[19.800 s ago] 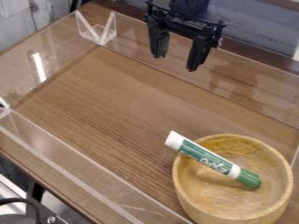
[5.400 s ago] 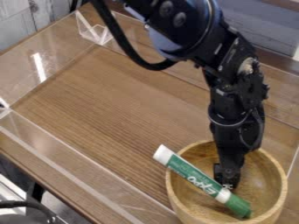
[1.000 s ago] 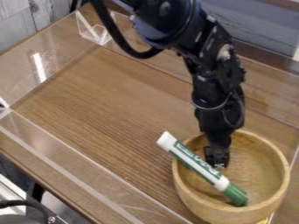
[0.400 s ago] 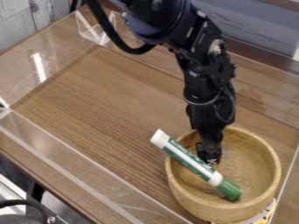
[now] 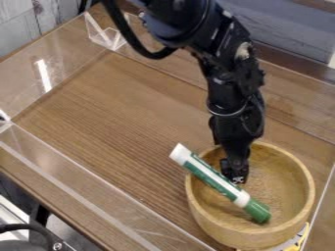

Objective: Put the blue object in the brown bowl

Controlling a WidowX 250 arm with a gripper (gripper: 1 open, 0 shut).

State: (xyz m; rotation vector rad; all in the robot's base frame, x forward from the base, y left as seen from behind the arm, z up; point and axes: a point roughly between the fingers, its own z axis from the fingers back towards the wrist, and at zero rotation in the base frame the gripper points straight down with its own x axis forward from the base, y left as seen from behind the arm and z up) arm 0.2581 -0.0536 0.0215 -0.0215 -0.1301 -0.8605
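The brown bowl [image 5: 296, 201] sits on the wooden table at the lower right. The blue object [image 5: 210, 178], a white tube with green lettering and a dark green end, lies slanted across it. Its white end sticks out over the left rim and its green end lies inside the bowl. My gripper [image 5: 236, 169] points straight down over the middle of the tube. Its dark fingers are close together against the tube, not gripping it. The fingertips are partly lost against the tube and the bowl's inside.
The table [image 5: 118, 108] is wood-grained and ringed by low clear plastic walls [image 5: 78, 211]. A clear plastic stand [image 5: 108, 31] is at the back left. My arm [image 5: 197, 39] reaches in from the top centre. The bowl is near the front right wall.
Over the last second my gripper, the tube and the bowl have all shifted a little to the left together. Since 0.4 s ago almost nothing has moved.
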